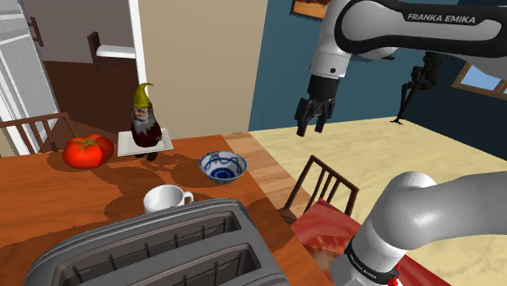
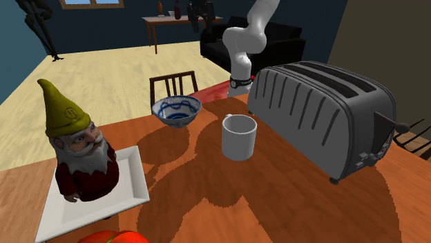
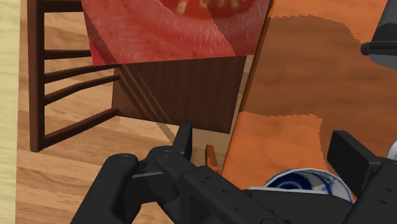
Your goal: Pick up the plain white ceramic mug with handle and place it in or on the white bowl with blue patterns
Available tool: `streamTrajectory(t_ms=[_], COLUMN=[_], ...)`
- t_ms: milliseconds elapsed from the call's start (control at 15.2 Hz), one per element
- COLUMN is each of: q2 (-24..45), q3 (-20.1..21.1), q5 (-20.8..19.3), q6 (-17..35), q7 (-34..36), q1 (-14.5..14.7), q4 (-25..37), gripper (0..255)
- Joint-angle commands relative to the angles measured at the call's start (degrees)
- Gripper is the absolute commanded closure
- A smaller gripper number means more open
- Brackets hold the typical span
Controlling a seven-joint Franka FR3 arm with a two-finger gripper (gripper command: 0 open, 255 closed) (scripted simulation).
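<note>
K: Shoulder view, left to right. What is at the far left of the table?

M: A red tomato. Just right of it, a gnome figure stands upright on a white square plate.

K: Target mug?

M: The white mug is upright, mouth up, handle toward the shoulder view's right. It stands on the wood just beside the long grey toaster, nearer the camera than the gnome.

K: And the bowl?

M: The white bowl with blue pattern is upright, right of the mug and further from the toaster. The two are near each other but apart.

K: Gripper?

M: The black gripper hangs high, right of the bowl, pointing down, well apart from the mug. The pincer is wide. In the wrist view the fingers stand apart with nothing clasped, and the bowl's rim shows below, between them.

K: Furthest right?

M: A dark wooden chair with a red seat, standing at the table edge.
</note>
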Motion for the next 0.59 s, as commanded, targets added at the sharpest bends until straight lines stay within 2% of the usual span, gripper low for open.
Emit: streamTrajectory(t_ms=[0,528], q2=[0.0,7.7], q3=[0.0,9.91], q5=[0.0,5.68], q6=[0.0,10.04], q7=[0.0,8.54], q1=[0.0,3.64], q4=[0.0,-0.06], gripper=[0,0])
